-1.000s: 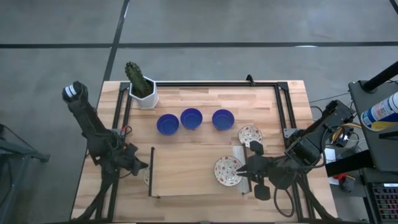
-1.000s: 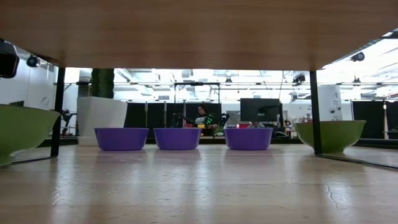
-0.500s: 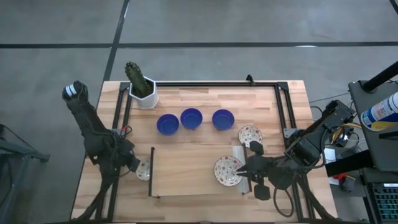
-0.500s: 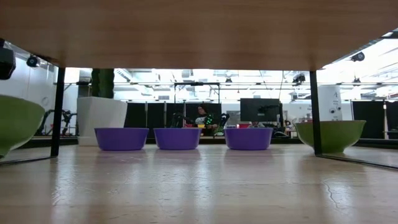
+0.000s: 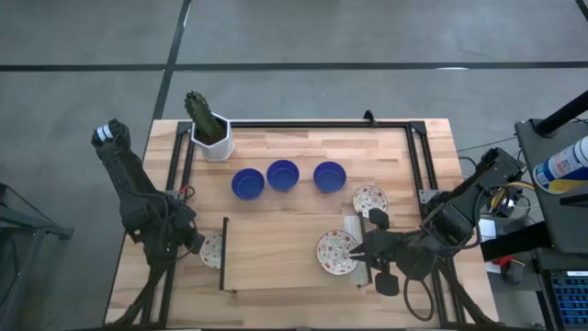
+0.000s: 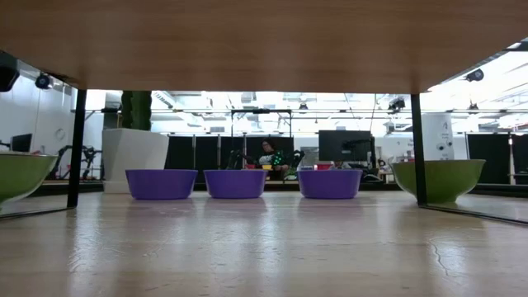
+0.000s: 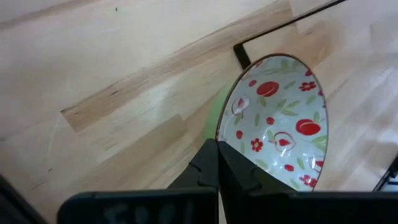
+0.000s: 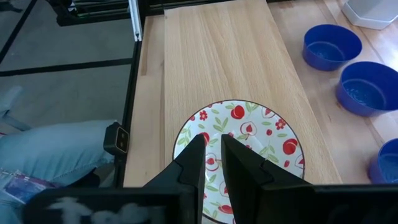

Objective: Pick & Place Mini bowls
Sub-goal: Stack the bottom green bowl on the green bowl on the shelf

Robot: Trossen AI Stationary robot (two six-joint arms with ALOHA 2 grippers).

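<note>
Left gripper [image 5: 204, 246] withdrawn with floral bowl [image 5: 212, 248]

Three blue mini bowls [image 5: 282, 175] sit in a row near the table [image 5: 303, 142] centre, toward twelve o'clock; a cactus pot [image 5: 215, 141] stands at eleven o'clock; a floral bowl [image 5: 369, 199] lies at three o'clock; the right gripper [image 5: 356, 254] grips a larger floral bowl [image 5: 334, 252] at five o'clock; the left gripper [image 5: 198, 244] holds another patterned bowl [image 5: 212, 248] at eight o'clock.
</note>
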